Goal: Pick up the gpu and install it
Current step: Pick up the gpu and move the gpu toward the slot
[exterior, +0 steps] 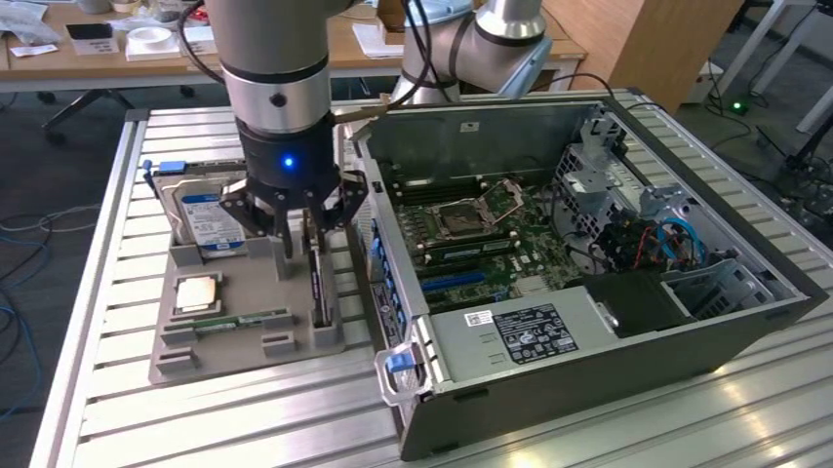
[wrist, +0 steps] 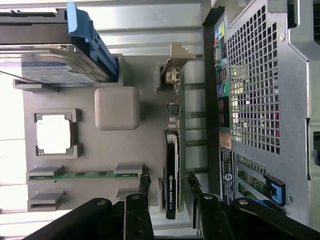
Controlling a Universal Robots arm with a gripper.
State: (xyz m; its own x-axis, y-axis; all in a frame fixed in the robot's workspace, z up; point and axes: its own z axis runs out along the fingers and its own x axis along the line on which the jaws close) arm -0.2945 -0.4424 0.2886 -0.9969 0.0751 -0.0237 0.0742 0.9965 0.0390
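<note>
We are looking down on a table point(exterior: 117, 419) of ribbed aluminium slats, which is catching pale glare along its near edge. On it a gray tray point(exterior: 195, 363) is sitting just beside an open computer case point(exterior: 729, 322), which is lying on its side with the motherboard point(exterior: 482, 234) facing up. Behind the table the room is showing wooden desks point(exterior: 78, 58) loaded with papers and a wooden cabinet point(exterior: 651, 44) toward the exterior view's right. Loose cables point(exterior: 19, 229) are trailing over the floor at the exterior view's left.

The tray is holding a hard drive point(exterior: 209, 216) standing in a slot, a processor point(exterior: 198, 292) lying flat in its recess, and a green memory stick point(exterior: 248, 320) lying in a narrow groove. The gpu point(exterior: 320, 288) is standing on its long edge in the slot along the tray's side nearest the case, with its silvery bracket point(wrist: 176, 54) at the tray's hard-drive end.

The arm point(exterior: 273, 58) is hanging straight down over that slot. We are seeing the gripper point(wrist: 169, 181) spread wide, its fingers point(wrist: 144, 182) straddling the part of the gpu away from the bracket, one on each face. In the wrist view a narrow gap is showing between each fingertip and the card, so the gpu is resting ungripped in the tray.
</note>
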